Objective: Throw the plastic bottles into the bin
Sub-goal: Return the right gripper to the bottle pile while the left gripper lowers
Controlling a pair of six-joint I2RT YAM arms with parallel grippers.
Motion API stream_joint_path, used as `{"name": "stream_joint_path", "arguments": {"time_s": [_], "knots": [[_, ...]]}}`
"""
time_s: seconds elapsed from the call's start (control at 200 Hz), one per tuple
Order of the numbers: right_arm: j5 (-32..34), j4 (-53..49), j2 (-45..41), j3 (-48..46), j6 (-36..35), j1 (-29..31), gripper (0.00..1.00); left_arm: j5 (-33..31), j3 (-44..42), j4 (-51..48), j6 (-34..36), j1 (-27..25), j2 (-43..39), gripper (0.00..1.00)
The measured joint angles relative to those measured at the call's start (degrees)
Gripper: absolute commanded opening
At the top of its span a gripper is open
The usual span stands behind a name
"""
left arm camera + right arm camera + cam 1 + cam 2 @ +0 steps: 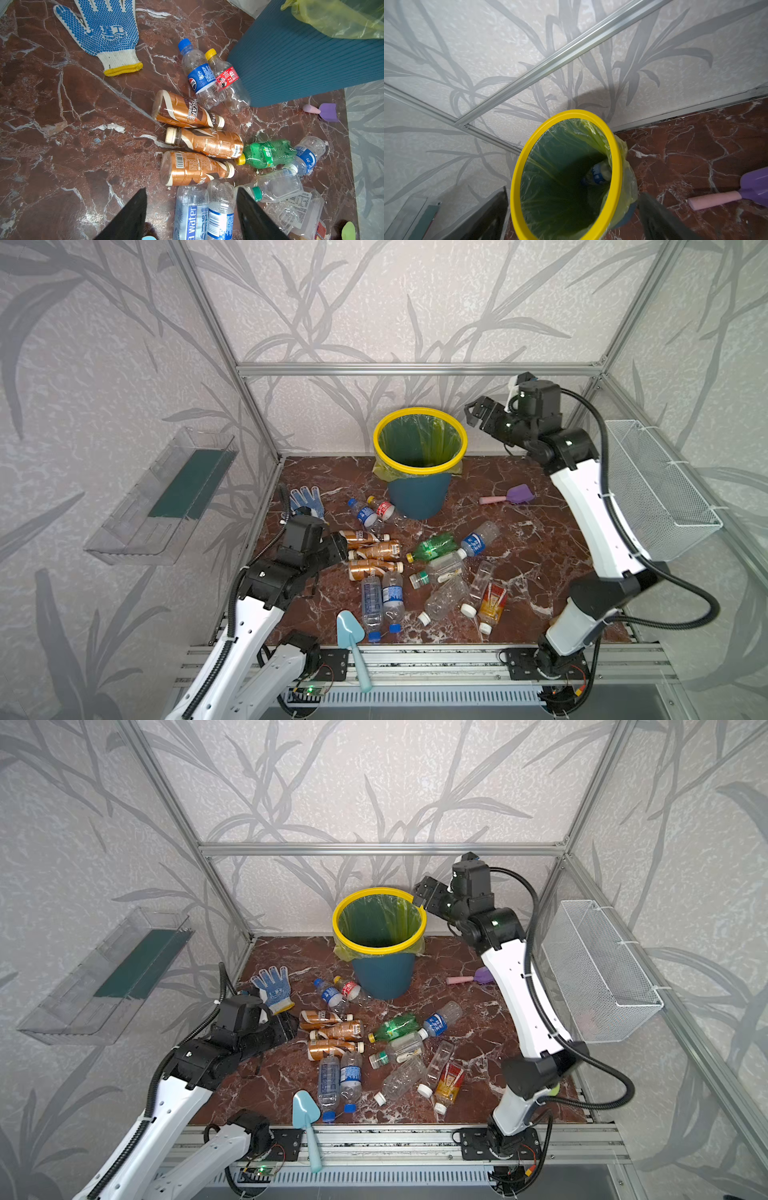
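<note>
Above the right side of the bin's (420, 467) yellow rim, the right gripper (472, 415) hangs with its jaws spread wide and nothing between them. Its wrist view looks slantwise down the green-yellow liner (550, 166) to a clear blue-labelled bottle (598, 173) lying at the bottom. That reads as the release end of a throw, so this arm's next move is probably a swing away from the bin toward the pile. Low at the left side of the marble table (523, 543), the left gripper (191, 189) is partly apart and empty, pointing across the heap. Two clear water bottles (191, 214) lie side by side and touching, just beyond its fingertips, and three brown-wrapped coffee bottles (207, 142) lie in a row just past them. Farther out, a Pepsi bottle (199, 76) and a red-labelled cola bottle (226, 80) lie pressed together at the bin's foot, with a green bottle (268, 153) and several clear ones beside the row. All of these lie flat on the table, so most of the job is not yet done. The left arm looks set for the next pick: it needs to lower, settle on one bottle only, and close across its body without nudging the neighbour. The dotted glove (106, 31) and the purple scoop (519, 494) should be left alone.
</note>
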Motion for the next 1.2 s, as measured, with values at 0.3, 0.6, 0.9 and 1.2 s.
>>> {"name": "stream_joint_path", "arguments": {"time_s": [0.3,0.6,0.9,1.2], "knots": [[1.73,4.31,-26.60,-31.10,-1.81,0.17,0.93,0.07,-4.09,-0.09,-0.50,0.00,-1.22,0.68],[-0.33,0.59,-30.77,-58.40,0.83,3.85,0.89,0.50,-6.64,-0.55,-1.84,-0.07,-3.06,0.67],[0.46,-5.73,-38.10,-67.08,5.79,8.39,0.88,2.05,-9.25,-0.94,-4.81,-0.66,-3.74,0.65],[0.92,-9.60,-40.81,-72.17,7.67,8.41,0.88,2.51,-10.86,-0.79,-10.16,-10.21,-0.13,0.69]]}}
